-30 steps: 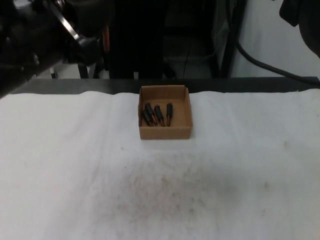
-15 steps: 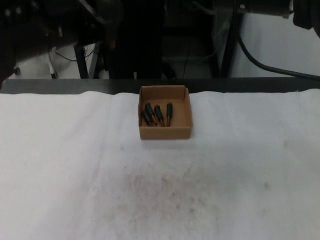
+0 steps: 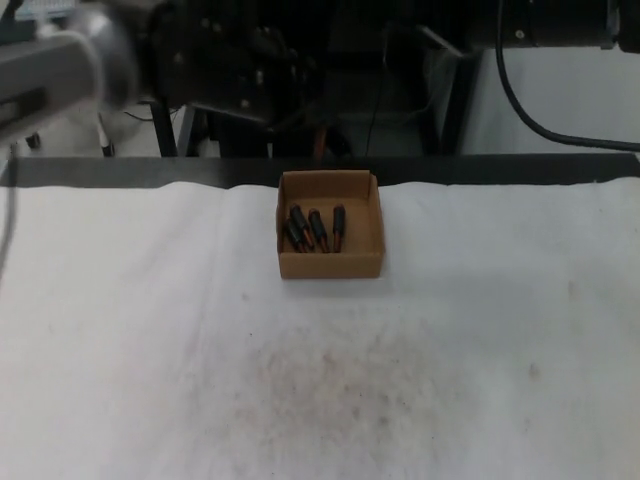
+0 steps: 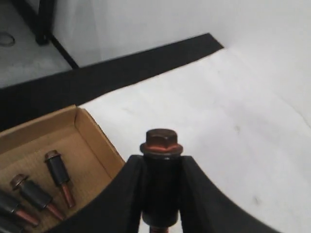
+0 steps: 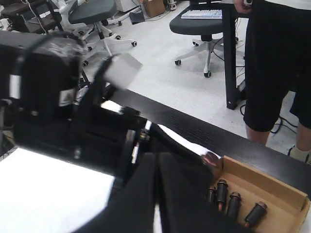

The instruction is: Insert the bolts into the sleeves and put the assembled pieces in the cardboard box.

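Observation:
The cardboard box [image 3: 362,225] sits mid-bench with several bolt-in-sleeve pieces [image 3: 312,228] lying inside. In the left wrist view my left gripper [image 4: 161,165] is shut on an assembled piece: a black sleeve [image 4: 161,184] with the bolt's copper hex head [image 4: 161,141] sticking out, held above the cloth just beside the box [image 4: 97,133]. From the high view this gripper [image 3: 319,140] hangs behind the box's far wall. My right gripper [image 5: 156,194] shows dark fingers pressed together, holding nothing. It is close beside the left arm [image 5: 73,126], with the box [image 5: 272,187] beyond.
A white cloth [image 3: 320,380] with a dirty patch near the front covers the bench. A black strip [image 3: 500,168] runs along the far edge. A dark arm link and cable [image 3: 540,30] hang at the upper right.
The arm at the upper left has swung rightward, so its gripper now hangs behind the box. The box and the pieces in it have not moved.

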